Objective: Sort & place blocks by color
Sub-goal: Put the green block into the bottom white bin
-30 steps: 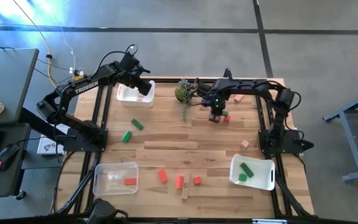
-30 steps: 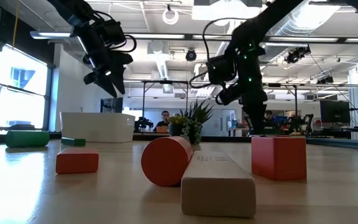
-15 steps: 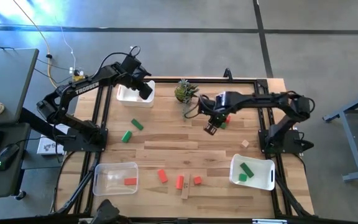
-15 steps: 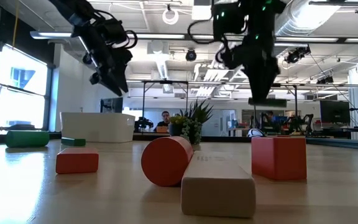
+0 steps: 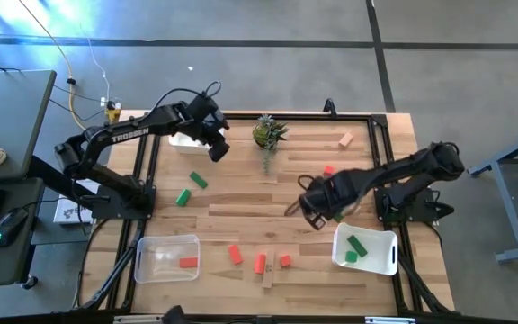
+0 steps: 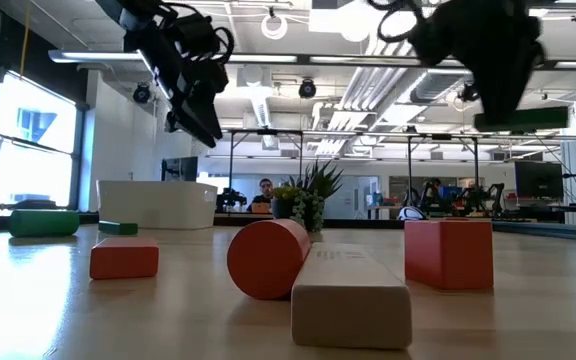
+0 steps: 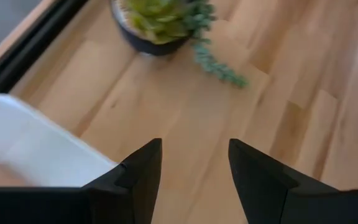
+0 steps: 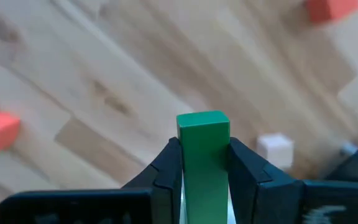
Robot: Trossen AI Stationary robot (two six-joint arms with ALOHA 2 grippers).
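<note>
My right gripper point(image 8: 204, 165) hangs high over the table's middle right point(image 5: 315, 212), shut on a green block point(image 6: 521, 118). My left gripper point(image 7: 191, 168) is open and holds nothing; it is up in the air at the far left point(image 5: 216, 144), between the white bin point(image 5: 183, 139) and the potted plant point(image 5: 266, 133). Two more green blocks point(image 5: 198, 180) point(image 5: 183, 196) lie flat on the left of the table. Red blocks point(image 5: 235, 254) point(image 5: 260, 263) point(image 5: 285, 260) and a tan bar point(image 5: 268, 275) lie near the front edge. Another red block point(image 5: 328, 170) lies at mid right. My right gripper pinches the green block's two long sides point(image 8: 204, 155) between its two fingers. The fingers point down from above and lie across the bar. The block hangs level and clear of the table, one end point(image 8: 204, 124) sticking out past the fingertips.
A white bin point(image 5: 385, 256) with two green blocks stands at the near right. A clear bin point(image 5: 156, 245) with one red block stands at the near left. A tan cube point(image 8: 274, 149) lies below the right gripper, and an orange-tan block point(image 5: 345, 139) lies at the far right.
My right gripper has gone from beside the plant toward the near right bin, rising and rolling its wrist, with the green block lifted high and still level. My left gripper has swung from over the far white bin toward the plant, staying open.
</note>
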